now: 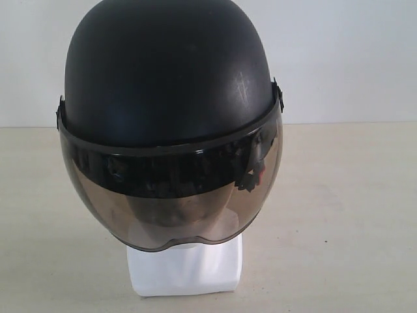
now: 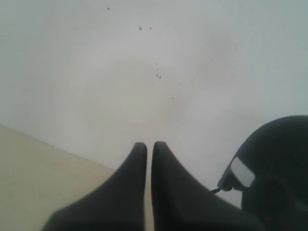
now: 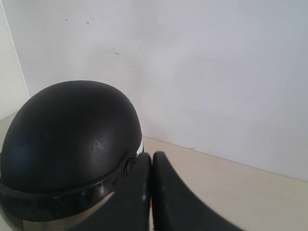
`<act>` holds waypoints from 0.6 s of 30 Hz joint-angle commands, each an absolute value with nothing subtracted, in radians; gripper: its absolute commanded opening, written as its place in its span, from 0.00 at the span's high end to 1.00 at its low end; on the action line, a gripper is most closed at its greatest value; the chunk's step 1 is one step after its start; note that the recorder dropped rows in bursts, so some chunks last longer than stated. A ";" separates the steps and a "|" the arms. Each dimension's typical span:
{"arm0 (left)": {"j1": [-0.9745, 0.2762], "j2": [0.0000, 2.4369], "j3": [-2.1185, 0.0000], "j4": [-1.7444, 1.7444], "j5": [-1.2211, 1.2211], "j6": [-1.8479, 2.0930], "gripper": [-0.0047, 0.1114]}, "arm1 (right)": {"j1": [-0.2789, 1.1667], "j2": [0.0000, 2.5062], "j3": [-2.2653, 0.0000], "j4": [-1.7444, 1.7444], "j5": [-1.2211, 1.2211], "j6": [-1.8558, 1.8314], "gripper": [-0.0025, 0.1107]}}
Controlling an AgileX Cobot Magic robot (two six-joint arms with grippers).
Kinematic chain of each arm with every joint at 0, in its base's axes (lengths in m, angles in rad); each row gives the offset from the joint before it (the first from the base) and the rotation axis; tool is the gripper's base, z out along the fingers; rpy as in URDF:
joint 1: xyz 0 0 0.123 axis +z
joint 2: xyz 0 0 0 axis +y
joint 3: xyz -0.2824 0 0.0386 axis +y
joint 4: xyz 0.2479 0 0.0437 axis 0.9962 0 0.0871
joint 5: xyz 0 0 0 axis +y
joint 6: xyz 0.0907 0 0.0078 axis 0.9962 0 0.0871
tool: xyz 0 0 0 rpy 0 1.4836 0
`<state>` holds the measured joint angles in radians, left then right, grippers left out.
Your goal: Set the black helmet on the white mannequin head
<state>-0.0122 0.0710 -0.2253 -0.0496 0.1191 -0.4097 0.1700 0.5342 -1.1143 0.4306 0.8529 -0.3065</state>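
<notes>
Plain white wall (image 1: 352,59) backs a pale beige table (image 1: 339,215). The white mannequin head (image 1: 186,268) stands upright on the table on its blocky base. The black helmet (image 1: 169,72) sits down over it, crown up and level. Its smoky visor (image 1: 171,195) hangs in front of the face, so only the neck block shows clear beneath.

The helmet looks fully seated and carried by the head alone, so I judge the placing done.

The left gripper (image 2: 149,144) has its jaws pressed together on nothing, with the helmet's side near it. The right gripper (image 3: 148,156) also has its jaws together and empty, close beside the visor hinge. Whether it touches the shell I cannot tell. With nothing left to hold, both sit closed at the helmet's flanks.
</notes>
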 commanded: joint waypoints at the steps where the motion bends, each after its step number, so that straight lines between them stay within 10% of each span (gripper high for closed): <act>1: -0.021 0.065 -0.217 -0.060 0.136 -0.203 0.92 | 0.171 0.531 -1.119 0.436 0.845 -0.308 0.98; 18: -0.021 0.000 0.000 -0.033 0.061 -0.248 0.92 | 0.171 0.531 -1.119 0.436 0.843 -0.308 0.98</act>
<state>-0.0122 0.0028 -0.0044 -0.0368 0.0515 -0.2366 0.1700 0.5342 -1.1143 0.4329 0.8521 -0.3065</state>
